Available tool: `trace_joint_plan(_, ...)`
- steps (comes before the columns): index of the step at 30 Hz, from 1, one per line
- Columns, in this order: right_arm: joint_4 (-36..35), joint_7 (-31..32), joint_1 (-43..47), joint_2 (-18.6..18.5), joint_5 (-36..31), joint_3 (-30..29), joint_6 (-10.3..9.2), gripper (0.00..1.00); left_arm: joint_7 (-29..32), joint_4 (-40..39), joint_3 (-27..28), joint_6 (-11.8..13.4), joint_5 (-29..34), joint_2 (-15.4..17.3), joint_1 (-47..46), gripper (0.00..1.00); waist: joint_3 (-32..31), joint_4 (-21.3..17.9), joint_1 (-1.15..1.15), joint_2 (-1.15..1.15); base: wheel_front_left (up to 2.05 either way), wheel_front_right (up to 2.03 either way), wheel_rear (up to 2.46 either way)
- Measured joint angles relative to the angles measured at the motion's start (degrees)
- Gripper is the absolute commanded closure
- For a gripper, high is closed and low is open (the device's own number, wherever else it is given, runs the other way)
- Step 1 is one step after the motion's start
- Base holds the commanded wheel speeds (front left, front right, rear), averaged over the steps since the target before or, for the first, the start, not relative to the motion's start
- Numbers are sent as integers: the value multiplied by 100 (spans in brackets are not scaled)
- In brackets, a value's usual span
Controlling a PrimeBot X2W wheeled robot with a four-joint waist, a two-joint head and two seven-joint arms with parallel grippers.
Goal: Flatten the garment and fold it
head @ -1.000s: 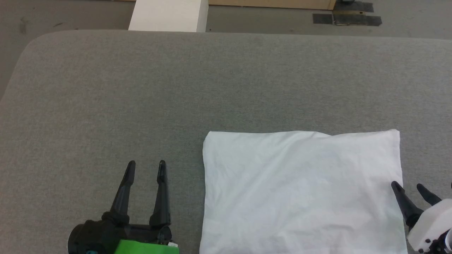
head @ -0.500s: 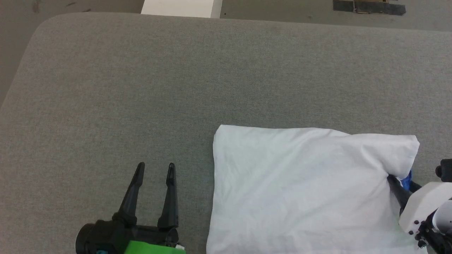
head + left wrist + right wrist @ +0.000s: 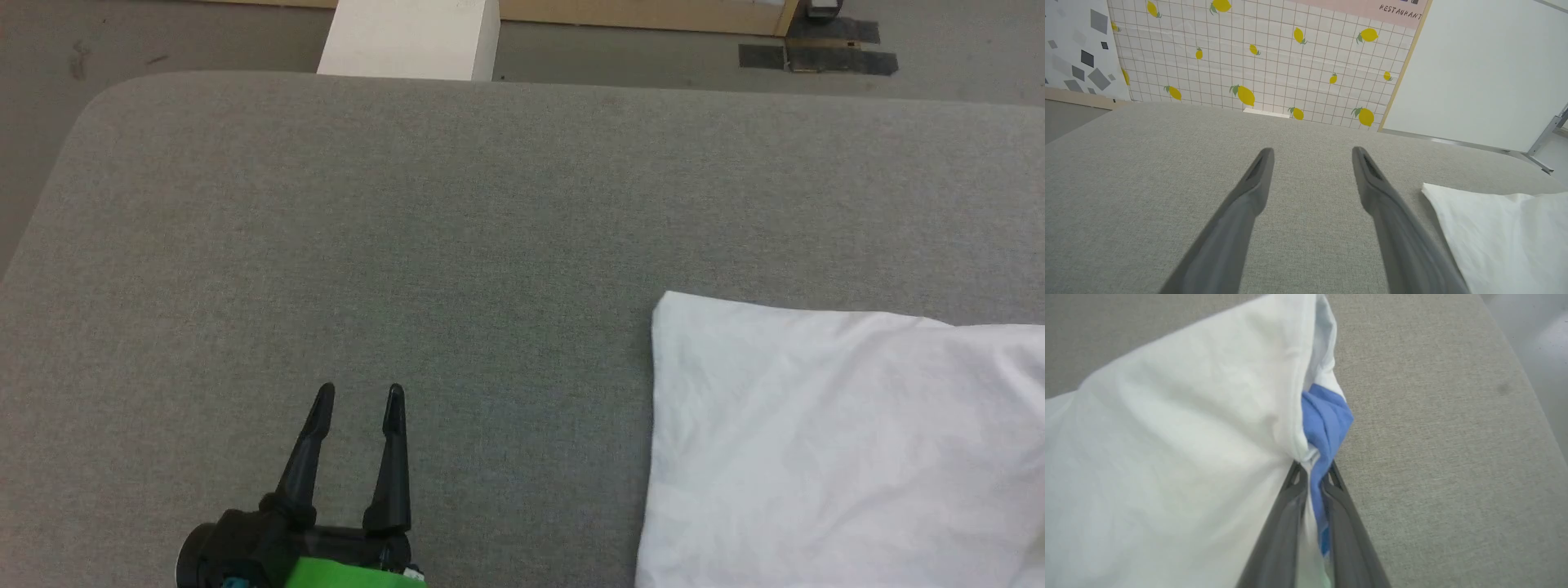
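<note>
The garment (image 3: 841,441) is a folded white bundle lying on the grey table at the lower right of the head view; its far left corner also appears in the left wrist view (image 3: 1506,228). In the right wrist view the garment (image 3: 1167,457) is pinched at its edge, white layers with a bunched blue fold beside them, and my right gripper (image 3: 1312,473) is shut on that edge. My left gripper (image 3: 359,400) hovers open over bare table left of the garment, nothing between its fingers (image 3: 1257,179).
The grey padded table (image 3: 408,229) stretches far and left, with a rounded far-left corner. Beyond its far edge stand a white block (image 3: 408,37) and floor with dark tape patches (image 3: 816,55). A lemon-patterned wall panel (image 3: 1257,57) is behind the table.
My right gripper has closed on the garment's right edge, lifting it and exposing blue fabric. The garment now lies further right in the head view, whose camera also moved. The left gripper stays open.
</note>
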Motion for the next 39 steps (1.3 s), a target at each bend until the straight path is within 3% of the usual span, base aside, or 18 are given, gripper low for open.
trace_joint_plan(6, -658, 426, 99, -245, 53, 73, -1, 100, 1, 16, -10, 1, -97, -1, 2, 0, -111, -93, 0, 0, 0, 0, 0)
trace_joint_plan(13, -1835, 1223, 96, -233, 502, 1238, -2, 100, 1, 69, -133, 9, -280, -3, 1, 0, -129, -163, 0, 0, 0, 0, 0)
trace_joint_plan(20, -2348, 1822, -142, 24, 754, 2226, -2, 100, 0, 102, -209, 9, -321, -5, -22, 0, -22, -131, 0, 0, 0, 0, 0)
trace_joint_plan(30, -1945, 1954, -747, 222, 657, 3256, -2, 100, 0, 193, -371, 16, -413, -7, -216, 0, 192, 113, 0, 0, 0, 0, 0)
trace_joint_plan(39, -657, 1600, -1188, 742, 116, 3553, -3, 100, 0, 299, -467, 19, -475, -7, -316, 0, 298, 314, 0, 0, 0, 0, 0)
